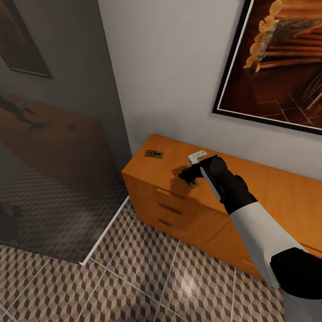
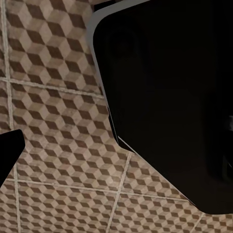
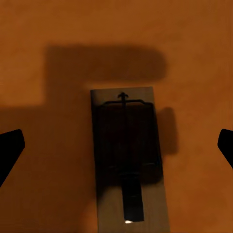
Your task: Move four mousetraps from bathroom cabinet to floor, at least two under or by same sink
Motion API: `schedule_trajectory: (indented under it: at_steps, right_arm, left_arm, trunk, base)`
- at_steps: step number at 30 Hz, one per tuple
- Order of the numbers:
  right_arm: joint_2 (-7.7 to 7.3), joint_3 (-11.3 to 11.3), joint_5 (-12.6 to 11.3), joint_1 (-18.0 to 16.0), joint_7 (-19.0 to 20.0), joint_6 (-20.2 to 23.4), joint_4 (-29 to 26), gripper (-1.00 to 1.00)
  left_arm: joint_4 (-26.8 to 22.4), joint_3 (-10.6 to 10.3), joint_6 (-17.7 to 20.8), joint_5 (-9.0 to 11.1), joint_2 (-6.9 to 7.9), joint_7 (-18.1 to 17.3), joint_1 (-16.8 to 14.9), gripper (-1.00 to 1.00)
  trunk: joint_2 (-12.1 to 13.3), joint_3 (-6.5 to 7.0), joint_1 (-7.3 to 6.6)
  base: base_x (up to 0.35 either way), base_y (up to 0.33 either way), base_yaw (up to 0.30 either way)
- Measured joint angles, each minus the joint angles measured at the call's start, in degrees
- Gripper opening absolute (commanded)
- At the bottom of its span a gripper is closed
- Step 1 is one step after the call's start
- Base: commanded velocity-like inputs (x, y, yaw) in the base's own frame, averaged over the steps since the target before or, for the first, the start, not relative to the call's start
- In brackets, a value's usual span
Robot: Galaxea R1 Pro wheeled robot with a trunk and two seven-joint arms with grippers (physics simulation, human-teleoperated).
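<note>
The orange-brown cabinet point(image 1: 268, 188) stands against the white wall. One mousetrap point(image 1: 153, 154) lies on its top near the left corner. Another mousetrap point(image 1: 193, 183) lies near the top's front edge, directly under my right gripper point(image 1: 189, 177). In the right wrist view that mousetrap point(image 3: 127, 155) lies flat on the cabinet top point(image 3: 194, 58), centred between the two dark fingertips point(image 3: 9, 150), which stand wide apart. My right gripper point(image 3: 116, 150) is open and hovers just above it without touching. The left wrist view looks down on the bathroom floor point(image 2: 53, 121), with one dark fingertip point(image 2: 9, 150) at the edge. The sink is out of view.
The small white object point(image 1: 197, 156) just behind my right gripper is part of its wrist. A dark tinted glass shower panel point(image 1: 53, 134) stands to the cabinet's left. A dark-framed picture point(image 1: 277, 62) hangs above. Patterned floor tiles point(image 1: 147, 277) spread in front of the drawers.
</note>
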Motion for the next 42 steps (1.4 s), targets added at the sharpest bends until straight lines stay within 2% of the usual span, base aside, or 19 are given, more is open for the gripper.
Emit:
schedule_trajectory:
  at_steps: [4,9,13,35,42]
  right_arm:
    - [0.04,-1.0,0.0,0.0,0.0,0.0,0.0,1.0]
    - [0.0,-3.5,0.0,0.0,0.0,0.0,0.2,1.0]
    - [-0.04,-4.1,-0.1,0.0,0.0,0.1,0.4,1.0]
    - [-0.13,-4.4,-0.1,0.0,-0.1,0.1,1.5,1.0]
    - [-0.18,-4.4,0.0,0.0,-0.1,0.1,4.1,1.0]
  left_arm:
    - [0.0,0.0,0.0,0.0,0.0,0.0,0.0,1.0]
    - [0.0,0.0,0.0,0.0,0.0,0.0,0.0,1.0]
    - [0.0,0.0,0.0,0.0,0.0,0.0,0.0,1.0]
    - [0.0,-0.1,0.0,0.0,-0.03,0.0,0.0,1.0]
    - [0.0,0.0,0.0,0.0,-0.08,0.0,0.0,1.0]
  trunk:
    - [0.0,0.0,0.0]
    - [0.0,0.0,0.0]
    - [0.0,0.0,0.0]
    - [0.0,0.0,0.0]
    - [0.0,0.0,0.0]
  base:
    - [0.0,0.0,0.0]
    - [0.0,0.0,0.0]
    - [0.0,0.0,0.0]
    - [0.0,0.0,0.0]
    - [0.0,0.0,0.0]
